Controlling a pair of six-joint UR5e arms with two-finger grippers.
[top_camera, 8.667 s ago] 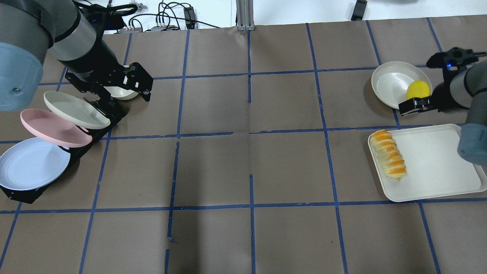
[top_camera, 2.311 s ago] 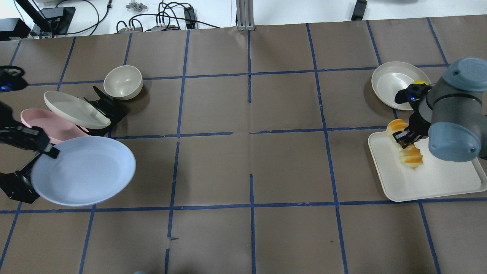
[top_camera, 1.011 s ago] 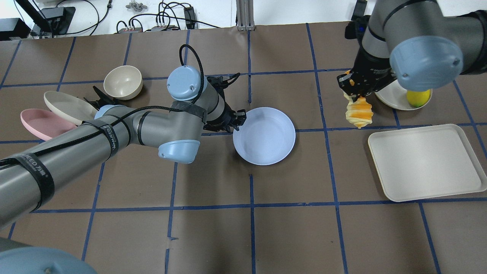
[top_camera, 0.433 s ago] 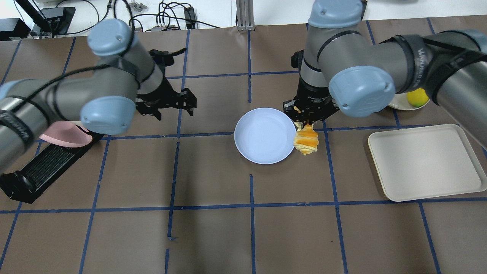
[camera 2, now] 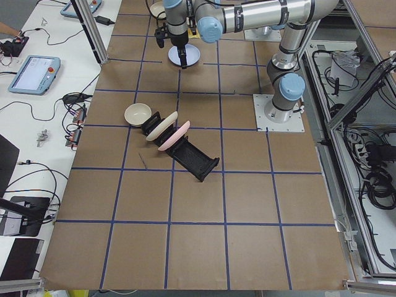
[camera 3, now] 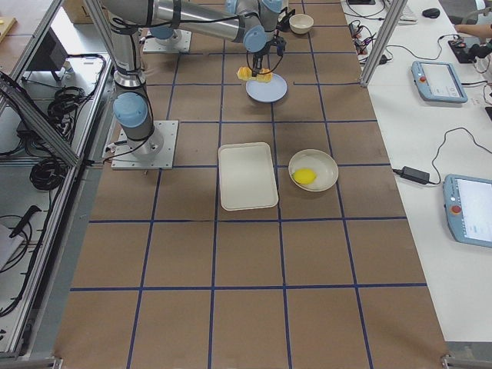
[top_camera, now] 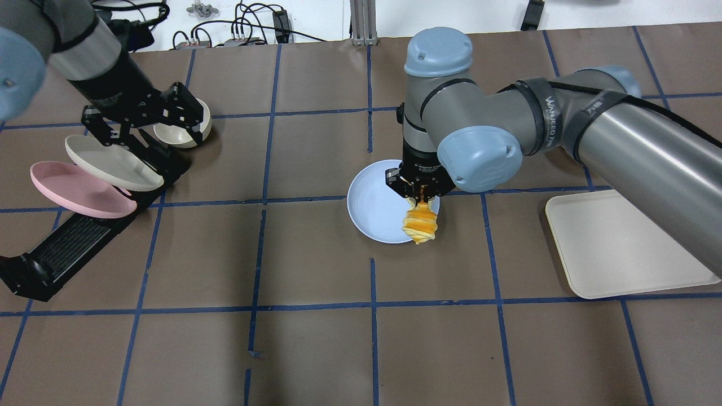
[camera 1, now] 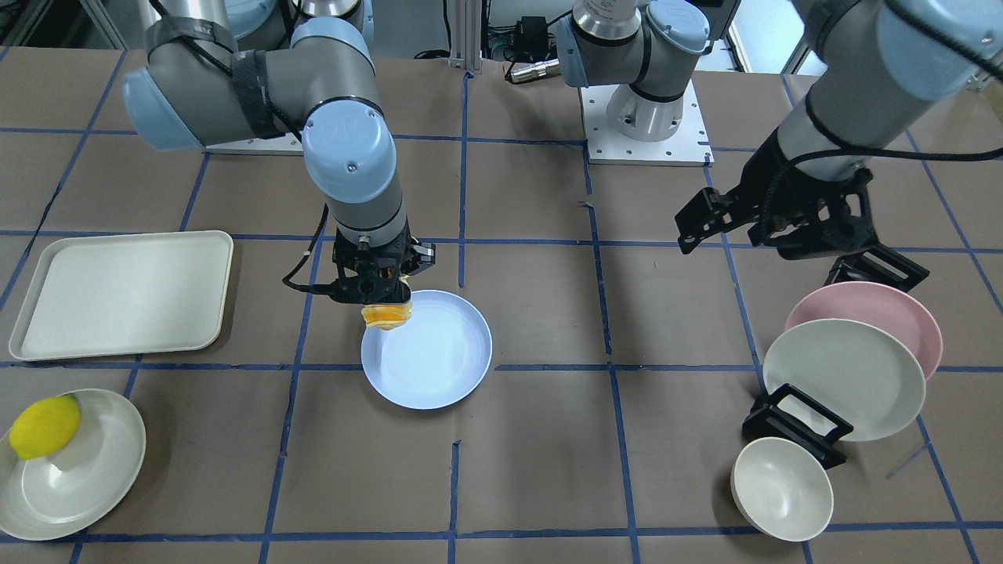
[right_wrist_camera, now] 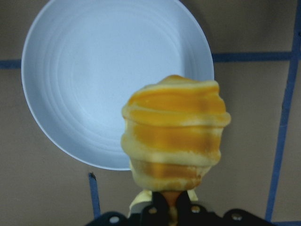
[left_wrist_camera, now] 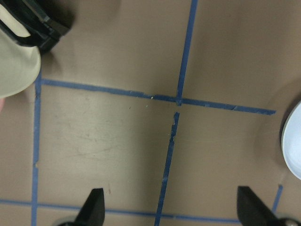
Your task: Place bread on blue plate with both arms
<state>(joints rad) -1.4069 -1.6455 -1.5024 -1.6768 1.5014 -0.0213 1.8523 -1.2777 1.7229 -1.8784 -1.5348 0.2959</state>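
The bread [top_camera: 419, 223] hangs lengthwise from my right gripper [top_camera: 420, 196], which is shut on its upper end. It hangs over the robot-side right rim of the blue plate [top_camera: 375, 206], which lies flat at the table's middle. The front view shows the bread [camera 1: 385, 315] at the plate's [camera 1: 435, 356] rim. The right wrist view shows the bread [right_wrist_camera: 174, 136] in front of the plate [right_wrist_camera: 94, 80]. My left gripper [top_camera: 144, 125] is open and empty, between the plate rack at far left and the blue plate. Its fingertips [left_wrist_camera: 94, 209] hover over bare table.
A black rack [top_camera: 67, 254] holds a pink plate [top_camera: 67, 189] and a cream plate [top_camera: 107, 160]. A cream bowl [camera 1: 780, 489] stands beside it. An empty cream tray [top_camera: 620, 248] lies at the right. Beyond it, a lemon [camera 1: 43, 427] sits on a cream plate [camera 1: 86, 478].
My right gripper has carried the bread from the cream tray to over the blue plate's rim. My left arm has drawn back toward the rack, away from the plate it set down.
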